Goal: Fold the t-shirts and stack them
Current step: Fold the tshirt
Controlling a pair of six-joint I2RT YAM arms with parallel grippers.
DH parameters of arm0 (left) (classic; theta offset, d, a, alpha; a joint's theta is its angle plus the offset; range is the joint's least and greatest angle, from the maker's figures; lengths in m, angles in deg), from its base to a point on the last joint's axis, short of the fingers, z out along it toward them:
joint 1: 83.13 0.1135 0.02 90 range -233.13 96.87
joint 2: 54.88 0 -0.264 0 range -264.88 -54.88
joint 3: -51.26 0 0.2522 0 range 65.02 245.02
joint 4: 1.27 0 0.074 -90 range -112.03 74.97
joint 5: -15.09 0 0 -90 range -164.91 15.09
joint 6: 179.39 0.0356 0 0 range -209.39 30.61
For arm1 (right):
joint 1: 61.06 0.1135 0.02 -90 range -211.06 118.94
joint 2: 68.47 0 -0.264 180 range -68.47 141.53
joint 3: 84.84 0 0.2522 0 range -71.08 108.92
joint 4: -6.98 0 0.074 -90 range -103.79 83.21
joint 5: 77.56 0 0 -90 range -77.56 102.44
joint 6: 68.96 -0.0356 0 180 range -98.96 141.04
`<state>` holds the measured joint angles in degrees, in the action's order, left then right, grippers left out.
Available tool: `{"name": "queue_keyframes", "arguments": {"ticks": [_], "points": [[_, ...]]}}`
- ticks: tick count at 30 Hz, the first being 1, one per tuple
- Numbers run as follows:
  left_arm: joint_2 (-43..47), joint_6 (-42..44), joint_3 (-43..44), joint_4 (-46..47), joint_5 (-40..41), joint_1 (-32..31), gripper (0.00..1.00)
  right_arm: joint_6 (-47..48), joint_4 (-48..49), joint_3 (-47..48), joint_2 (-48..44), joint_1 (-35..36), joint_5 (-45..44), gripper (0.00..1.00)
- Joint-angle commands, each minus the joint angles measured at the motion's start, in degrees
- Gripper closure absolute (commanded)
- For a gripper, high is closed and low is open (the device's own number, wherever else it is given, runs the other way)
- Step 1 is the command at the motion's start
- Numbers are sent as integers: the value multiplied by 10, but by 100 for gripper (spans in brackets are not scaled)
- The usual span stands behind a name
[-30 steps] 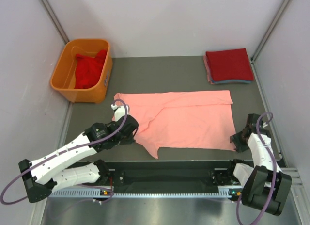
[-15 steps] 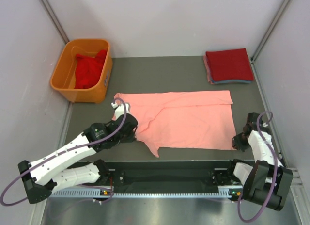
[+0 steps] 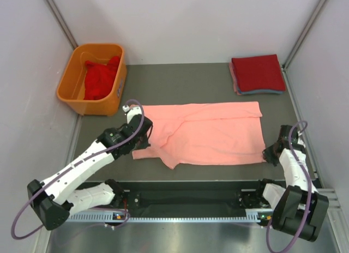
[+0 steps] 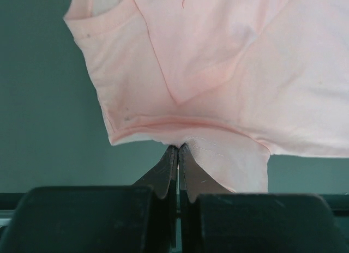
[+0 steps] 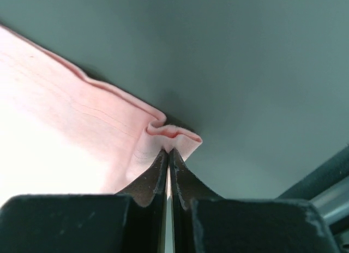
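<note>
A salmon-pink t-shirt [image 3: 212,134] lies spread across the middle of the dark mat. My left gripper [image 3: 143,139] is shut on its near left edge; in the left wrist view [image 4: 178,148] the jaws pinch the hem of the shirt [image 4: 218,84]. My right gripper [image 3: 269,155] is shut on the shirt's near right corner, which bunches at the closed jaws [image 5: 168,150] in the right wrist view [image 5: 71,133]. A folded red t-shirt [image 3: 257,72] tops a stack at the back right. Crumpled red t-shirts [image 3: 100,78] lie in the tub.
An orange plastic tub [image 3: 91,103] stands at the back left. Grey walls close in the left, right and back sides. A metal rail [image 3: 191,201] runs along the near edge between the arm bases.
My left gripper has moved away from the near edge, carrying the shirt's near left edge inward over the cloth. The right gripper has drawn the near right corner slightly inward.
</note>
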<state>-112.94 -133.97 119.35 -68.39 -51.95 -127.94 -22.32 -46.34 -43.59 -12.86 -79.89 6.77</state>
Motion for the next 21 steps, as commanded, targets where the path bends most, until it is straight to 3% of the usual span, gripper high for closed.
{"name": "queue_keyframes", "arguments": {"ticks": [1, 10, 14, 21], "points": [[-11, 62, 38, 53, -17, 52, 100, 33, 42, 31, -2, -3, 1, 100], [-74, 111, 72, 89, -74, 126, 100, 75, 69, 68, 81, 5, 9, 100], [-81, 117, 75, 92, -74, 138, 100, 102, 55, 116, 128, 6, -5, 84], [-114, 137, 82, 125, -107, 155, 100, 94, -25, 173, 134, 6, -7, 75]]}}
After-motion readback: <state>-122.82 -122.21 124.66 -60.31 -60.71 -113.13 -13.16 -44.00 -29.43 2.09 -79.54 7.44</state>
